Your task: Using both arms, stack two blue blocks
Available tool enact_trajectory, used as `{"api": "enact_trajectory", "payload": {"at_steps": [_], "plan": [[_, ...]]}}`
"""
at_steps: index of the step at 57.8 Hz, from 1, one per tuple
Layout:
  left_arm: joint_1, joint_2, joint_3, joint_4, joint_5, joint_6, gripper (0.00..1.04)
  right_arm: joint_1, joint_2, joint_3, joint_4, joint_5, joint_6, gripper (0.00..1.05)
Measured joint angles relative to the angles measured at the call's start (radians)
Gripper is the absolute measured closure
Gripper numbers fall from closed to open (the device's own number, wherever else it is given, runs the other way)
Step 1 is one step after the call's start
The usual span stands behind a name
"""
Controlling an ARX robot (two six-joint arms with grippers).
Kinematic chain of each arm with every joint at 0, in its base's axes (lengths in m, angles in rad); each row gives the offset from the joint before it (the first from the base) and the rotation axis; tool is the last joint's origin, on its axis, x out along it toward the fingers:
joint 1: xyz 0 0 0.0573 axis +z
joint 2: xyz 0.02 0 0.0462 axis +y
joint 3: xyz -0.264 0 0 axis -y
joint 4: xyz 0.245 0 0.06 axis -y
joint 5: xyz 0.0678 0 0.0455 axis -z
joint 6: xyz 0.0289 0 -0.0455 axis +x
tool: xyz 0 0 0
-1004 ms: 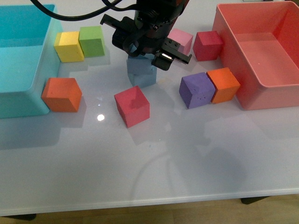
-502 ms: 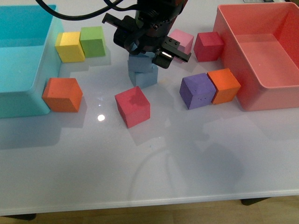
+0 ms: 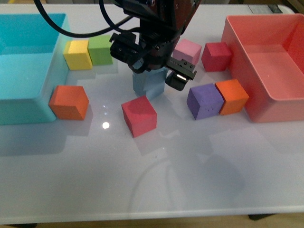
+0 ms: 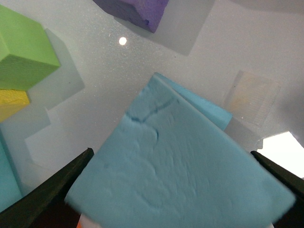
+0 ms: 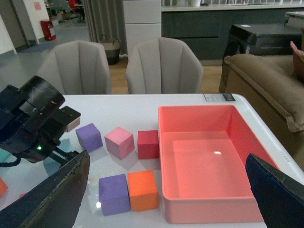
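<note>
The left tool [image 3: 151, 64] hangs low over the 2 blue blocks [image 3: 149, 83] at mid-tabletop [image 3: 190, 171], between the red cube [image 3: 139, 115] and the pink cube [image 3: 185, 51]. Its fingers [image 4: 45, 197] stand spread, clear of the top block [image 4: 180, 175]. The right tool's fingers [image 5: 45, 209] are spread wide, holding nothing, raised near the pink bin [image 5: 209, 209].

**Left arm low, right arm high**

The left gripper [image 3: 153, 64] hangs directly over the blue stack [image 3: 149, 84], jaws spread wider than the top block. The right gripper [image 5: 166, 199] is raised above the table, jaws wide apart.
</note>
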Motion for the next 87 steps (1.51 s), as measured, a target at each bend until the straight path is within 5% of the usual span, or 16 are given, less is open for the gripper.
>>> {"api": "enact_trajectory", "payload": {"at_steps": [23, 38, 43, 52, 69, 87], "plan": [[0.032, -0.303, -0.265, 0.113, 0.127, -0.076, 0.09, 0.0, 0.0, 0.0, 0.0, 0.0, 0.0, 0.09], [0.214, -0.55, -0.51, 0.289, 0.211, -0.167, 0.09, 0.0, 0.0, 0.0, 0.0, 0.0, 0.0, 0.09], [0.285, -0.651, -0.704, 0.682, 0.057, -0.087, 0.22, 0.0, 0.0, 0.0, 0.0, 0.0, 0.0, 0.09], [0.447, -0.962, -1.14, 1.207, 0.124, -0.004, 0.48, 0.0, 0.0, 0.0, 0.0, 0.0, 0.0, 0.09], [0.517, -1.254, -1.532, 1.297, 0.201, 0.021, 1.02, 0.0, 0.0, 0.0, 0.0, -0.001, 0.0, 0.09], [0.602, -1.488, -1.72, 1.271, 0.294, 0.025, 1.03, 0.0, 0.0, 0.0, 0.0, -0.001, 0.0, 0.09]]}}
